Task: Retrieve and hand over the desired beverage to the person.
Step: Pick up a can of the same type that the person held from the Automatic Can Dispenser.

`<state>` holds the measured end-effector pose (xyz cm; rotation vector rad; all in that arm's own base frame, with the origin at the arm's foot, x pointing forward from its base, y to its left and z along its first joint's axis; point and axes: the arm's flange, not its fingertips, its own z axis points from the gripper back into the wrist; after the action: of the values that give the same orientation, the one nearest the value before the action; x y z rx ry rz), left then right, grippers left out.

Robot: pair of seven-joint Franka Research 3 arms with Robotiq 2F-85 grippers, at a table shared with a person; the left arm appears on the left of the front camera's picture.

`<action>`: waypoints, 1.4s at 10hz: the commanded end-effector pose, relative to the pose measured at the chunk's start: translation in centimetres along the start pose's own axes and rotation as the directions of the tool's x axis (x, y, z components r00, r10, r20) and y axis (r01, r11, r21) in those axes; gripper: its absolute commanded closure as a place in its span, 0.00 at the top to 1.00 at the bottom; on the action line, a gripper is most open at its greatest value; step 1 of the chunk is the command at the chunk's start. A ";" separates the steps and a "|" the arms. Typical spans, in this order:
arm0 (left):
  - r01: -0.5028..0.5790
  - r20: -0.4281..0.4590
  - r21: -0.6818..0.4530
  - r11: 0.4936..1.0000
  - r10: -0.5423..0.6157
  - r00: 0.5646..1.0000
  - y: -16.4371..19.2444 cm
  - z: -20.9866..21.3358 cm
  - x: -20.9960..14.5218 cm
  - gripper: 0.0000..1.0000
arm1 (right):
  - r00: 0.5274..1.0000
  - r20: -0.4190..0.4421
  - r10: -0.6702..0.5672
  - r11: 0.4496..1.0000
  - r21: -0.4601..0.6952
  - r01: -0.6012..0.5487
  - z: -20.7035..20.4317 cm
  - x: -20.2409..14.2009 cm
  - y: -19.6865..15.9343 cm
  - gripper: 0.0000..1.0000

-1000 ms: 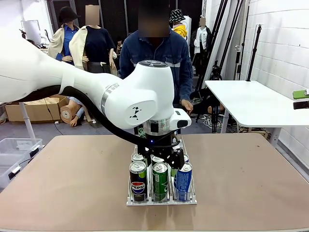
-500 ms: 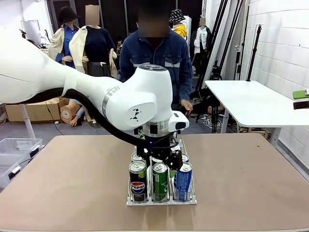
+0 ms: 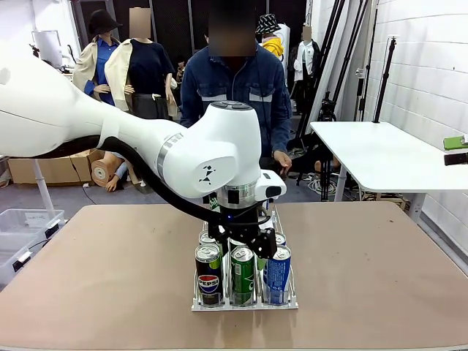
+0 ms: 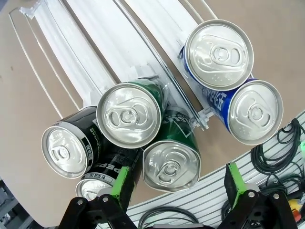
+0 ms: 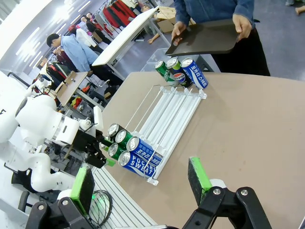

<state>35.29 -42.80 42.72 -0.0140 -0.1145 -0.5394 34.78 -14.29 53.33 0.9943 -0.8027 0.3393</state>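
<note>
Surface: a tan matte table top with rounded corners. It carries a clear acrylic three-lane can rack at its middle, with the lanes running from the robot's side toward the far edge.

Room: white-painted brick wall on the right, with a white side table in front of it and black stands behind. On the floor at left are a brown cardboard box and a clear plastic bin.

Beverages: at the near end of the rack the cans stand two deep in each lane.
- Left lane: black Pepsi cans.
- Middle lane: green cans.
- Right lane: blue Pocari Sweat cans.

The right wrist view shows three more cans at the rack's far end, one per lane.

Person in a blue denim jacket stands at the far edge. Both hands hold a flat dark tray just beyond the rack's far end.

Left gripper hangs over the near cans with its jaws spread wide, holding nothing. In its wrist view the front green can lies between the two green pads.

Right gripper is high and well off to the side of the rack, its jaws open and empty.

Change from a second ago: the left arm's wrist has sunk a little toward the rack. Cans, rack and person are as they were.
</note>
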 end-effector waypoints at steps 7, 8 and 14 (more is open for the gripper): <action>0.034 -0.029 -0.023 0.999 -0.035 0.999 -0.4 -1.3 1.4 1.00 | 1.000 0.017 0.006 1.000 0.019 -0.006 0.0 0.2 0.0 1.00; 0.040 -0.032 -0.023 0.999 -0.041 0.999 -0.2 -1.2 1.4 1.00 | 1.000 0.017 0.006 1.000 0.019 -0.006 0.0 0.2 0.0 1.00; 0.025 -0.025 -0.022 0.999 -0.025 0.999 0.6 -1.6 1.7 0.92 | 1.000 0.017 0.006 1.000 0.019 -0.006 0.0 0.2 0.0 1.00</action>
<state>37.10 -43.03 41.17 -0.0221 -0.0785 -0.5544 34.78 -14.29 53.33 0.9943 -0.8027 0.3393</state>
